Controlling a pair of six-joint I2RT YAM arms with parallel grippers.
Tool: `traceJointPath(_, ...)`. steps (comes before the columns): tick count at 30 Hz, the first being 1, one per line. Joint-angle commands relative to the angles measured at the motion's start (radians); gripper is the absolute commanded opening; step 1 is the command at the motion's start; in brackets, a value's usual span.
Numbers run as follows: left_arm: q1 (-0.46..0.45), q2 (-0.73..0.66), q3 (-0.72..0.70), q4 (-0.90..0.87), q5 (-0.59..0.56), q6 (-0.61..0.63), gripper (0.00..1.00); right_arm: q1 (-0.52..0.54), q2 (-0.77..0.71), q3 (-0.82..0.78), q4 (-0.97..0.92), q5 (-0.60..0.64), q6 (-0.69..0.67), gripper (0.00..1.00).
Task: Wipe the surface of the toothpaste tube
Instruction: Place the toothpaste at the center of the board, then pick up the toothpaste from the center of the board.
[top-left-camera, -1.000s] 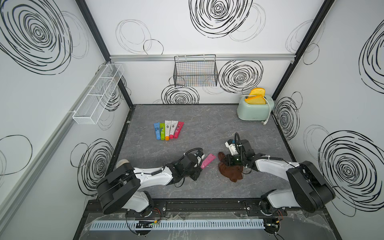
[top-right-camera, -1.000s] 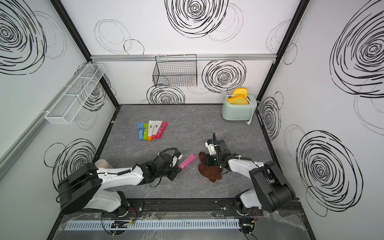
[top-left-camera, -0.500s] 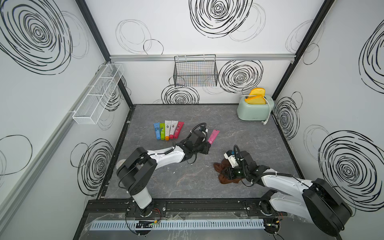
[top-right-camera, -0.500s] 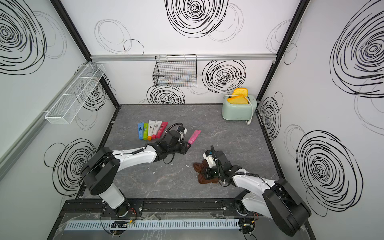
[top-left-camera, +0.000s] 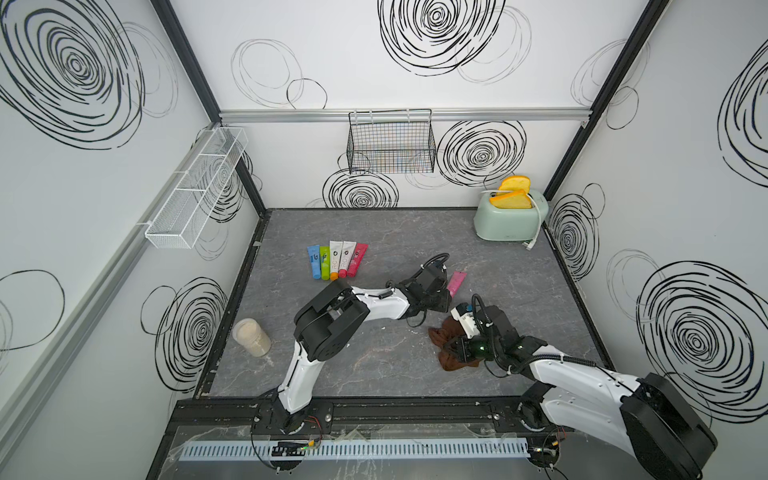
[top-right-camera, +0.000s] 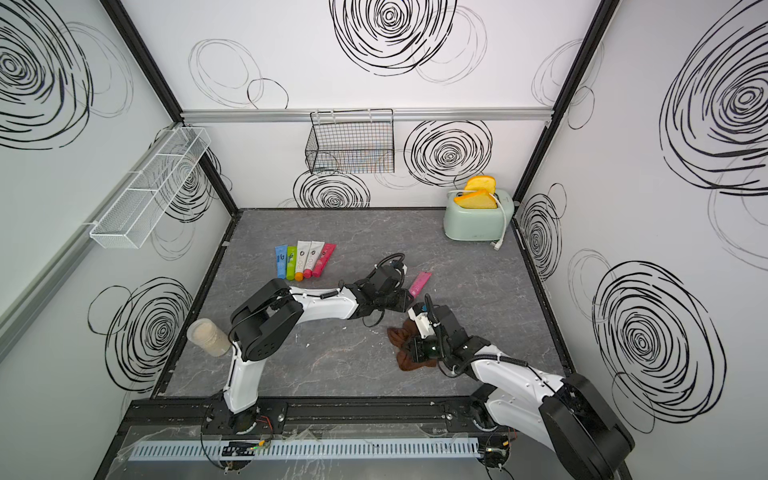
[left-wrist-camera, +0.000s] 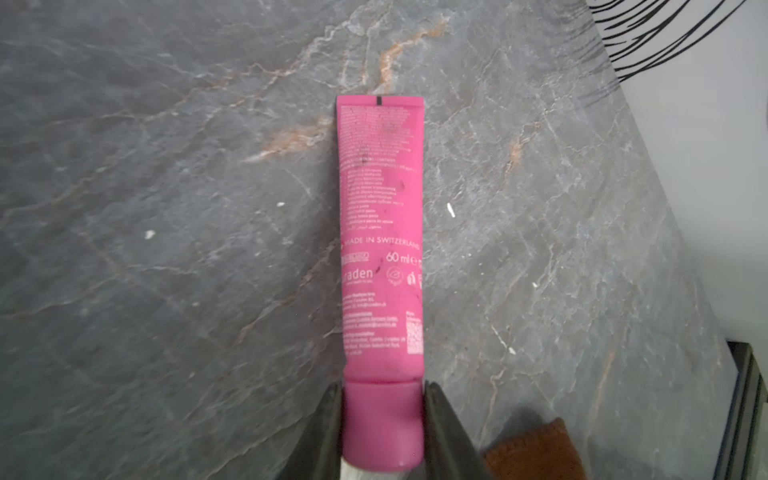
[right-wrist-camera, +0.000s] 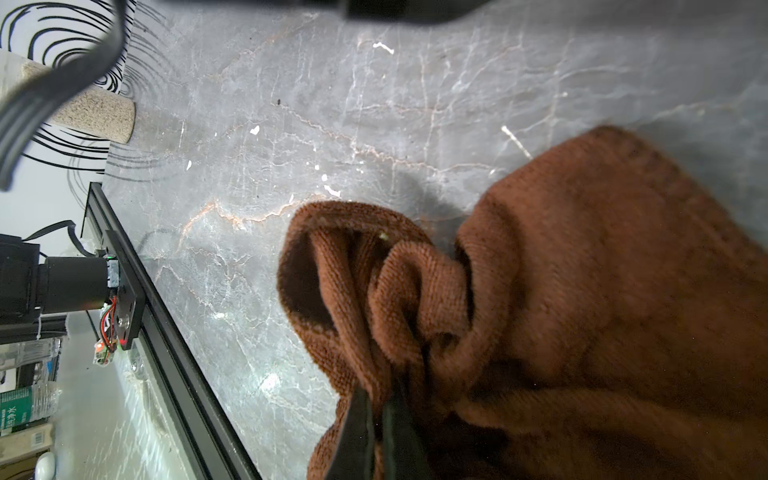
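The left gripper (left-wrist-camera: 382, 391) is clamped on the cap of the pink toothpaste tube (left-wrist-camera: 380, 232), one jaw on each side. The tube (top-left-camera: 456, 282) lies around the middle of the grey table (top-left-camera: 374, 374), a little to the right, with its flat end pointing far-right. I cannot tell whether it rests on the surface or is held just clear of it.

Just nearer, the right gripper (right-wrist-camera: 378, 397) is pinched tight on a fold of the brown cloth (right-wrist-camera: 582, 291), which lies bunched on the table (top-right-camera: 409, 361). Cloth and tube are near each other but apart.

A row of five tubes (top-left-camera: 337, 259) lies far-left, and a toaster (top-left-camera: 509, 222) stands far-right.
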Motion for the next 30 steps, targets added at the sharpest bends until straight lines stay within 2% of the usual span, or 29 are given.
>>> traceJointPath(1,0.003,0.023,0.05,0.068,0.02,-0.043,0.34,0.0,-0.016,-0.012,-0.018,0.009,0.017,0.0)
traceJointPath(5,0.002,0.046,0.058,0.124,0.096,-0.07,0.53,-0.013,-0.047,-0.021,-0.014,0.016,0.021,0.0)
traceJointPath(7,0.001,0.063,0.073,0.128,0.113,-0.074,0.56,-0.024,-0.056,-0.024,-0.013,0.007,0.023,0.0)
traceJointPath(15,0.005,0.116,0.108,0.151,0.16,-0.094,0.57,-0.036,-0.061,-0.026,-0.014,-0.012,0.024,0.0)
traceJointPath(23,0.025,0.116,0.097,0.163,0.159,-0.09,0.59,-0.041,-0.065,-0.027,-0.013,-0.014,0.022,0.0)
traceJointPath(26,0.039,0.064,0.044,0.177,0.147,-0.079,0.62,-0.047,-0.083,-0.026,-0.011,-0.011,0.022,0.0)
traceJointPath(30,0.089,-0.105,-0.08,0.236,0.168,-0.06,0.67,-0.109,-0.115,-0.022,0.023,-0.061,0.024,0.0)
